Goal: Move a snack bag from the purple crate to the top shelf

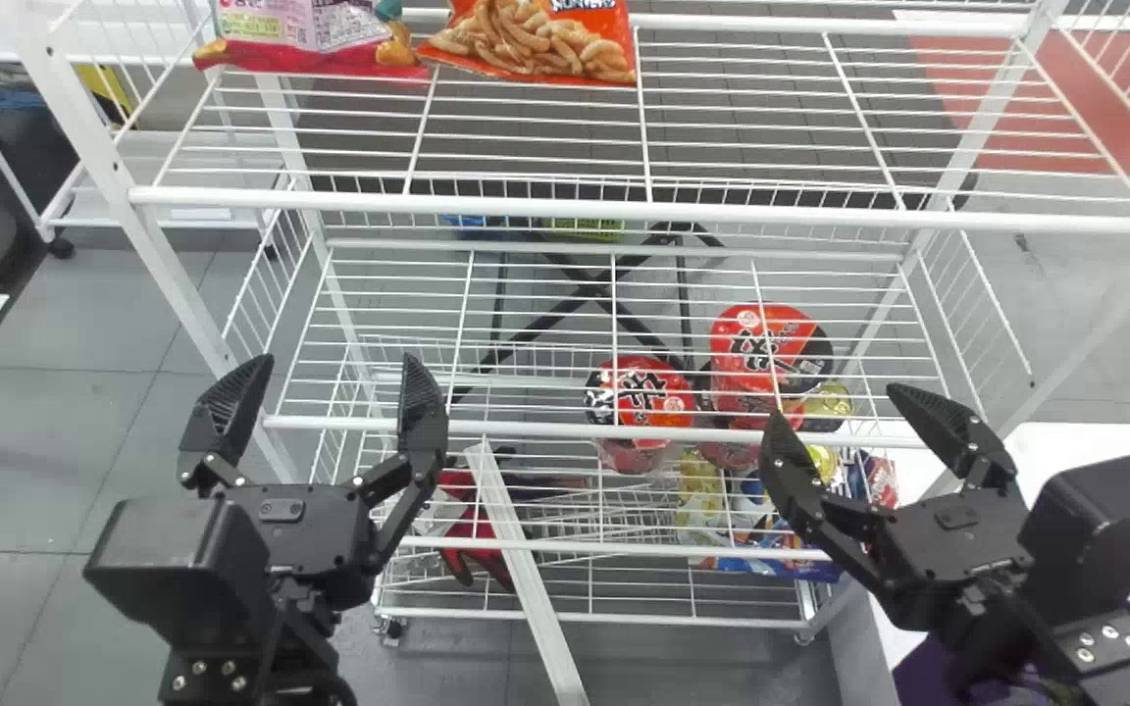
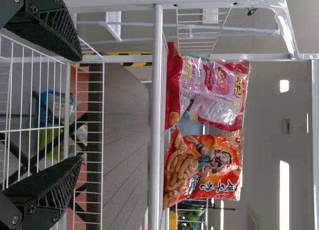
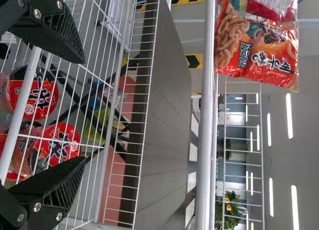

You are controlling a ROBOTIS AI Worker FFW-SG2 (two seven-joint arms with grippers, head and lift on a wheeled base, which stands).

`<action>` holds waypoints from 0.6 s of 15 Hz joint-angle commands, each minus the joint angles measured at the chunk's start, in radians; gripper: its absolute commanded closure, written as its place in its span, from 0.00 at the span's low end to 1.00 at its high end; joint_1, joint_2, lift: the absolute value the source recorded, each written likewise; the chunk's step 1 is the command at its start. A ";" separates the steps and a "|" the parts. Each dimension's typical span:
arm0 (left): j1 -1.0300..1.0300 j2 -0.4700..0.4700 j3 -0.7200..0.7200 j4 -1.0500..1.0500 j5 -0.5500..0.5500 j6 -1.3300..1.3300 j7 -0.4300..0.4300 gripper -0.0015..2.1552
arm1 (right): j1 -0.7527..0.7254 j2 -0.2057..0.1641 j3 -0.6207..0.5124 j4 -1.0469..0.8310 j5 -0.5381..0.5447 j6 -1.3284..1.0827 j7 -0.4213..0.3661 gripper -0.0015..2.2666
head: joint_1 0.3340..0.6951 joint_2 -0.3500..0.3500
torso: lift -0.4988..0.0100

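Up beyond left hand [image 1: 333, 368], 2 bags [image 1: 547, 44]

Bright, even indoor light across the top shelf [image 1: 653, 212] here, its white rails gleaming. And beyond that shelf, the ceiling lights [image 3: 289, 115] are burning out to stark white strips in both wrist views! Glare breaks over the pink snack bag [image 2: 217, 110] on it; the counter [image 1: 1085, 441], lower and to its right, glows nearly washed out. Soft shading on the floor [image 1: 65, 451] to its left.
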 commanded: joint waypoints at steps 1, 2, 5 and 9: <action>0.001 0.000 -0.001 -0.002 -0.002 0.003 0.000 0.05 | 0.001 -0.001 0.000 -0.002 -0.001 0.003 0.000 0.06 | 1.00 0.48 | 0.44; 0.001 0.000 -0.001 -0.002 -0.002 0.003 0.000 0.05 | 0.003 -0.003 0.000 -0.004 -0.003 0.003 0.000 0.06 | 1.00 0.48 | 0.43; 0.001 0.002 -0.003 -0.013 -0.003 0.064 -0.005 0.05 | 0.006 -0.004 0.002 -0.004 -0.005 0.003 0.000 0.06 | 1.00 0.48 | 0.41; 0.006 0.002 -0.003 -0.019 -0.005 0.049 0.002 0.05 | 0.008 -0.004 0.003 -0.005 -0.003 0.000 0.002 0.06 | 1.00 0.48 | 0.37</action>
